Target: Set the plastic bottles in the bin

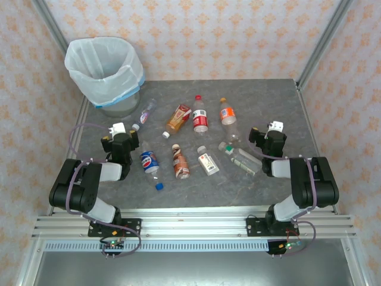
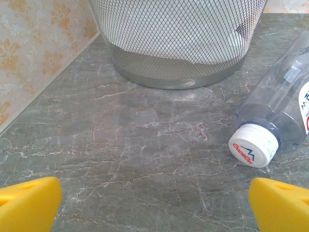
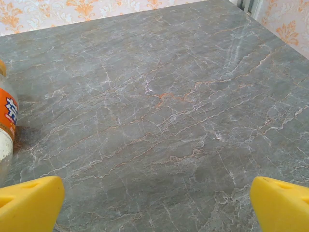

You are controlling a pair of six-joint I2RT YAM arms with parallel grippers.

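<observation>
Both claws stand wide open, holding nothing. The left claw [image 2: 154, 207] faces the bin [image 1: 104, 71], which is at the tabletop's [image 1: 274, 101] 11 o'clock. A white-capped bottle [image 2: 270, 121] lies at its 2 o'clock. The right claw [image 3: 154, 208] hovers over grey stone. The bottles [image 1: 200, 119] lie scattered mid-tabletop, outside the bin.

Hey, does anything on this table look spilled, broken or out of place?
No spill or damage shows. The bottles all lie scattered on their sides on the table, none visible in the bin, whose bag hangs unevenly over the rim.
</observation>
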